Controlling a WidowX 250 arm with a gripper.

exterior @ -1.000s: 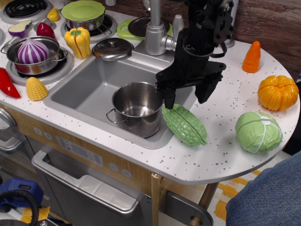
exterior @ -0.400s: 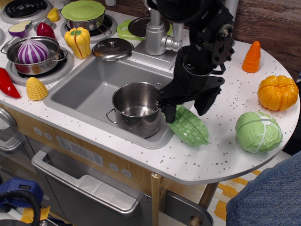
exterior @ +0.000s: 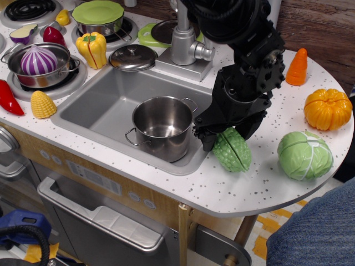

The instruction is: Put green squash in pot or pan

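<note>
The green squash (exterior: pixel 234 152) lies on the white counter just right of the sink's front right corner, its seam facing up. My gripper (exterior: pixel 228 134) is low over its far end, with one finger (exterior: pixel 206 141) on its left and the other (exterior: pixel 249 126) on its right. The jaws stand apart, about as wide as in the earlier frames, and I cannot tell whether the pads touch the squash. The shiny steel pot (exterior: pixel 166 147) with wire loop handles stands empty in the sink (exterior: pixel 100 105), directly left of the squash.
A pale green cabbage (exterior: pixel 304 155), an orange pumpkin (exterior: pixel 328 108) and a carrot (exterior: pixel 297 66) lie on the counter to the right. The faucet (exterior: pixel 184 39) and a steel lid (exterior: pixel 133 57) are behind the sink. A pan with a purple onion (exterior: pixel 37 61), a yellow pepper (exterior: pixel 92 49) and corn (exterior: pixel 42 105) are at the left.
My gripper has come down and moved right, from just above the squash's far end to around it. The squash has turned and shifted a little right on the counter.
</note>
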